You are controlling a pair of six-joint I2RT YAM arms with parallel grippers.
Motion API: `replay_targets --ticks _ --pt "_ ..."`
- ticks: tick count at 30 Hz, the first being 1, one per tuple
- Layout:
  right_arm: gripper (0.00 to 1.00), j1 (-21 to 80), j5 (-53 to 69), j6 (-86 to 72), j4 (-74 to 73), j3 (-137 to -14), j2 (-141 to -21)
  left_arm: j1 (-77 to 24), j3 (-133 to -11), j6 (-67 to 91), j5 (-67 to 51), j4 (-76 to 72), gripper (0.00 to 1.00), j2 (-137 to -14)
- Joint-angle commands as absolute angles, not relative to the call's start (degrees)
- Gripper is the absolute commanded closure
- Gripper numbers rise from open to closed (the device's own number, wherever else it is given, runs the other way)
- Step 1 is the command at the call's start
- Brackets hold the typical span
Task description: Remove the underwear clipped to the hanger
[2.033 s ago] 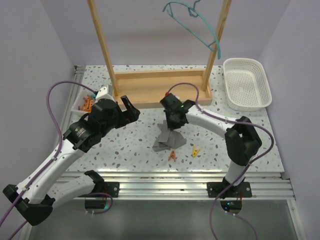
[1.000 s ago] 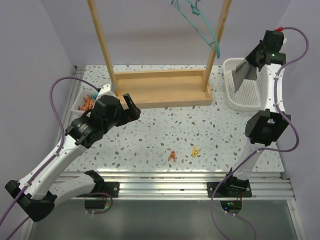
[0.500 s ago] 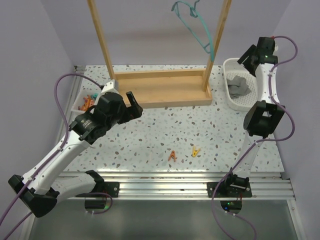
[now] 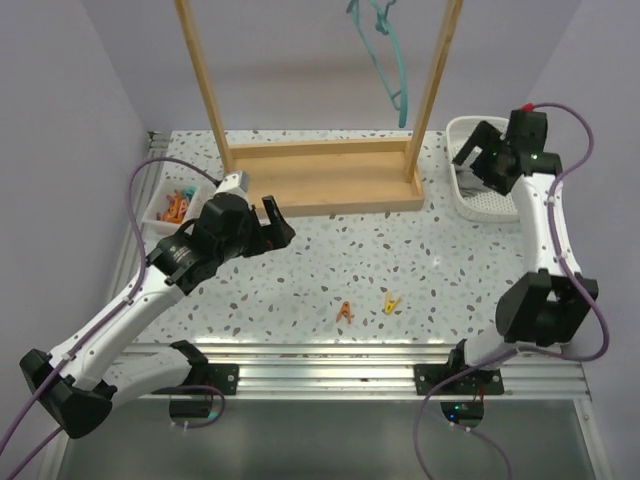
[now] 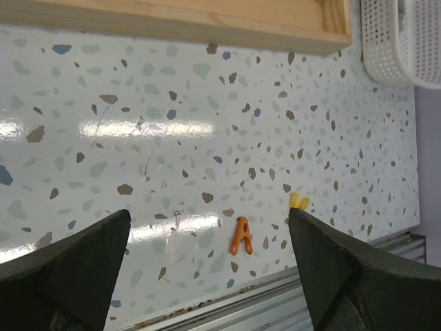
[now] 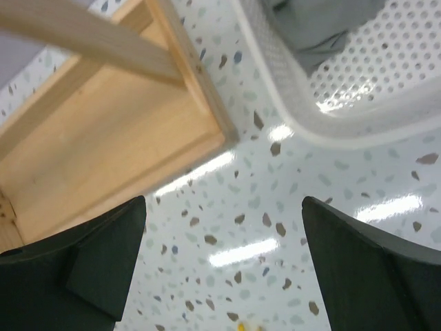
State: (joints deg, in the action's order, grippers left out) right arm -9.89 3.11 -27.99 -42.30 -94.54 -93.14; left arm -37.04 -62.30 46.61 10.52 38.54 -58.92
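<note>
Jaws both spread, empty; underwear (image 6: 324,24) lies in basket (image 6: 386,69) just beyond right jaws.

The left gripper (image 4: 275,222) stands fully spread, with nothing between its fingers. The left arm (image 4: 130,310) trails back and to the left of the pincer. The right gripper (image 4: 478,160) is likewise spread and empty, tilted downward. The right arm (image 4: 548,225) runs back behind and right of it.

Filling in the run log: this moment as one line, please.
underwear: in basket | hanger: bare | left jaws: open, empty | right jaws: open, empty, by basket | orange clip, yellow clip: on table
</note>
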Motion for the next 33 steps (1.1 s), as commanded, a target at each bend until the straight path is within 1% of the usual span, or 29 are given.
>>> replay_targets --ticks 1,2,3,4,6,7,9,11,13,14,17,20,23,29,33 --pt "0.01 2.93 5.20 -23.39 -42.88 -83.53 -83.52 -37.09 -59.50 42.19 0.28 31.99 0.00 -62.30" --pt "0.01 5.51 4.66 -22.51 -44.28 -82.02 -80.71 -38.05 -59.15 40.80 -5.22 30.08 0.00 -63.62" --pt "0.01 9.10 4.66 -21.63 -46.47 -78.61 -78.94 -38.75 -58.28 39.82 -7.36 29.01 0.00 -66.59" --pt "0.02 10.36 3.70 -21.45 -47.36 -76.75 -77.19 -41.54 -58.45 39.29 -7.99 28.83 0.00 -68.45" --pt "0.01 11.34 3.51 -21.27 -49.30 -72.88 -71.13 -45.59 -59.59 37.80 -5.90 29.00 0.00 -73.99" --pt "0.01 11.51 2.47 -21.18 -50.18 -69.56 -69.19 -48.66 -60.11 37.71 -4.93 29.35 0.00 -75.83" --pt "0.01 11.60 -1.13 -21.36 -52.72 -66.90 -63.49 -52.01 -60.64 39.89 -1.77 29.71 0.00 -80.57" --pt "0.01 11.60 -1.49 -21.53 -54.40 -66.36 -60.39 -53.61 -60.91 41.73 2.35 29.79 0.00 -82.87" --pt "0.02 11.51 -1.23 -22.32 -56.77 -66.27 -57.15 -55.45 -61.69 43.58 4.91 30.06 0.03 -86.21" --pt "0.01 11.60 -1.14 -22.59 -57.30 -66.27 -56.35 -56.15 -63.00 44.99 7.18 30.23 0.08 -87.35" --pt "0.01 11.51 -1.14 -22.94 -59.15 -66.01 -54.06 -59.49 -67.82 46.23 11.49 32.34 0.14 -94.89" --pt "0.02 11.60 -1.93 -22.76 -59.68 -64.96 -53.00 -62.92 -74.32 47.19 16.24 36.38 0.14 -101.83" --pt "0.01 11.51 -1.41 -22.76 -59.77 -64.16 -52.65 -64.68 -78.91 48.42 17.75 38.84 0.16 -107.29" --pt "0.02 11.78 -1.58 -22.85 -59.77 -63.63 -52.38 -65.83 -82.09 52.29 21.26 43.06 0.22 -112.05" --pt "0.01 12.22 -0.88 -23.03 -59.50 -63.02 -52.73 -65.83 -82.18 52.56 21.45 43.33 0.30 -113.55"
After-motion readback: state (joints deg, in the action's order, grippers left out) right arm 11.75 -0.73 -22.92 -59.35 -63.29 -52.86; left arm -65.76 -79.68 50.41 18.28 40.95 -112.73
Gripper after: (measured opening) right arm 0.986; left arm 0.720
